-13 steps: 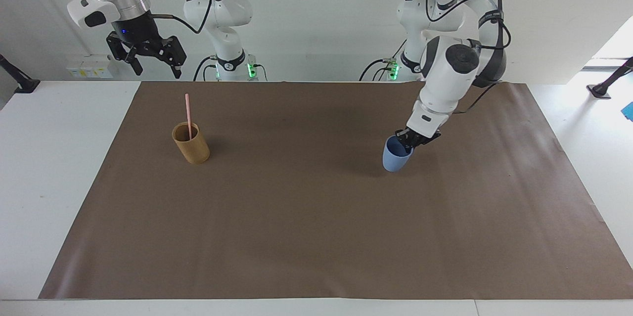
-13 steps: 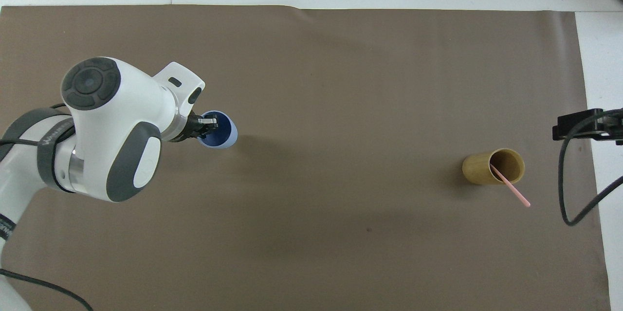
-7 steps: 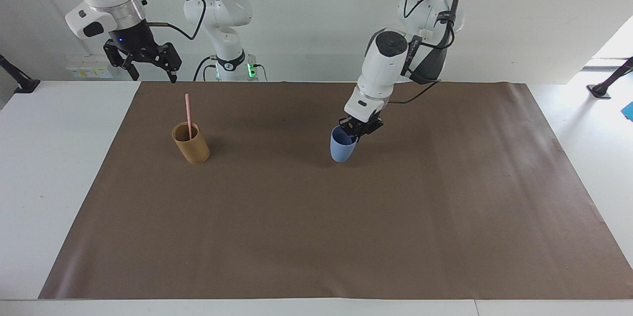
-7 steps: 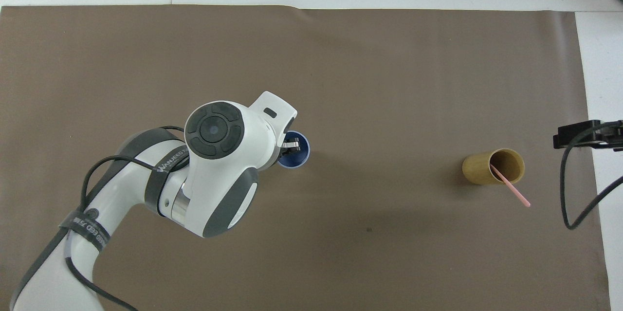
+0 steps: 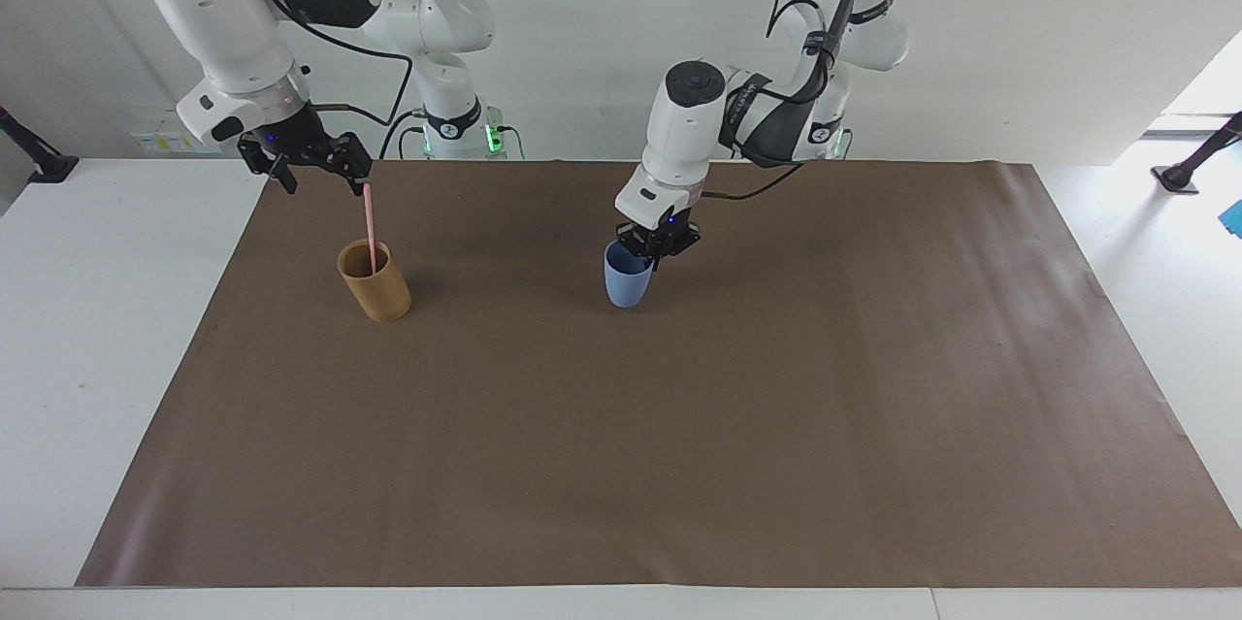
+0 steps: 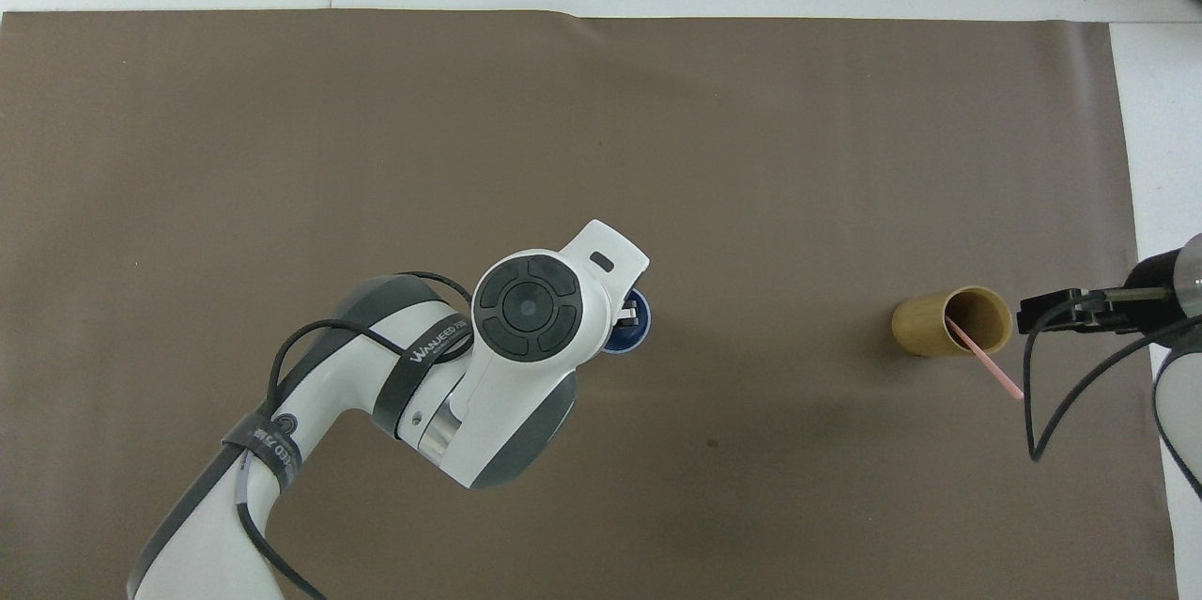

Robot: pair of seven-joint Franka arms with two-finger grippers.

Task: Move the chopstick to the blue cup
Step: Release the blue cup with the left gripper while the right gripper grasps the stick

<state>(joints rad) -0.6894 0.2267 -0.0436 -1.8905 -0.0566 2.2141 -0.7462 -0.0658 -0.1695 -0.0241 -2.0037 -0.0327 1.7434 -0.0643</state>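
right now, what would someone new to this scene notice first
Probably the left gripper, shut on the rim of the blue cup near the middle of the brown mat. Next, the pale-pink chopstick standing in the tan cup toward the right arm's end of the table. The right gripper, jaws open, hangs just over the chopstick's top end.

Blue cup (image 5: 627,282): carried along the brown mat from the left arm's end to about its middle, closer to the tan cup (image 5: 375,282).
Left hand (image 5: 656,248): clamped on the cup's rim throughout, travels with it.
Right hand (image 5: 310,161): drops from high up to the top of the chopstick (image 5: 369,227); fingers spread.
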